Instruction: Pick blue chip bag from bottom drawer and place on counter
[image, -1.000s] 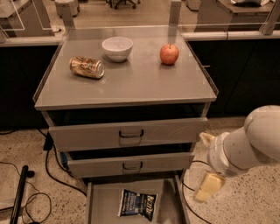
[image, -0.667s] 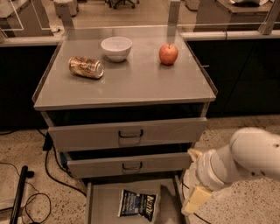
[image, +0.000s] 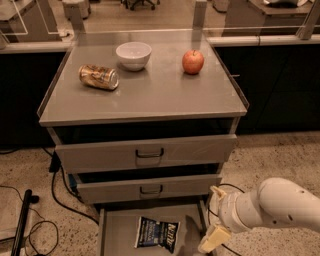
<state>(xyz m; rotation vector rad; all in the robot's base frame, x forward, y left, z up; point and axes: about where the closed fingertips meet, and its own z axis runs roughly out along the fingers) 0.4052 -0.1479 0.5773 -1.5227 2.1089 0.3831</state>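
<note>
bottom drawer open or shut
Open: bottom drawer pulled out, blue chip bag flat on its floor; end effector beside its side wall.

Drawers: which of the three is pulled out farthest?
The bottom drawer, the lowest tray holding the blue chip bag; the top drawer and middle drawer barely stick out. The pincer hovers at its right edge.

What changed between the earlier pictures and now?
The gripper moved left and down, toward the right wall of the wide grey metal bottom drawer; it took hold of nothing. The dark blue foil chip bag, dented gold can, white bowl and red apple stayed.
</note>
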